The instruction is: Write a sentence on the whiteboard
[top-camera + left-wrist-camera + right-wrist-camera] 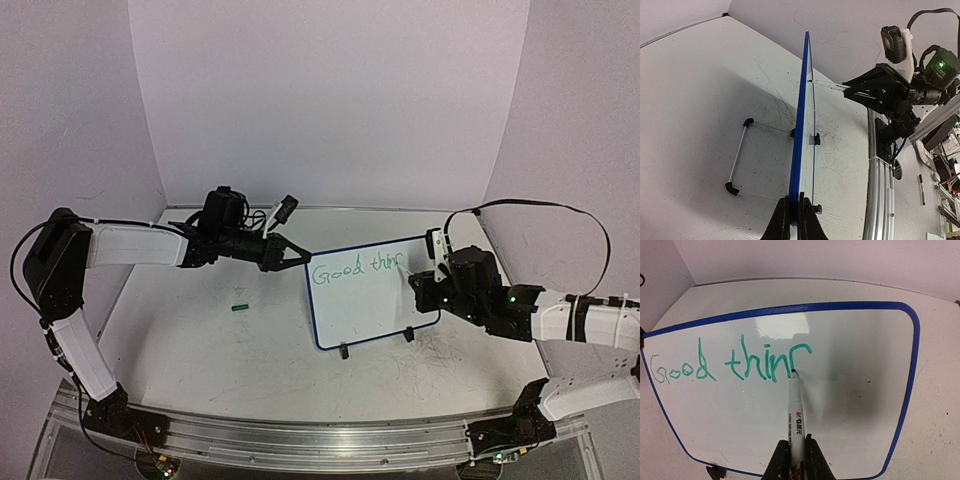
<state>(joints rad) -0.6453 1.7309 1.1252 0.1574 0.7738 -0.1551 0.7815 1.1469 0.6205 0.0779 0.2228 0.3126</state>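
Centre of the top view: a small whiteboard (372,312) stands propped, seemingly light, stiff and easily tipped. The left gripper (790,220) is clamped on its blue side edge, the safest hold. The right gripper (795,456) grasps a marker (795,412), its tip on the unfinished green sentence (730,362).

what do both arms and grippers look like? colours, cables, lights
Both arms, left arm and right arm, have white link shells with black joints. Black cables loop outside each. The left gripper and right gripper are black, angular, two-fingered. Green lights glow on the right wrist.
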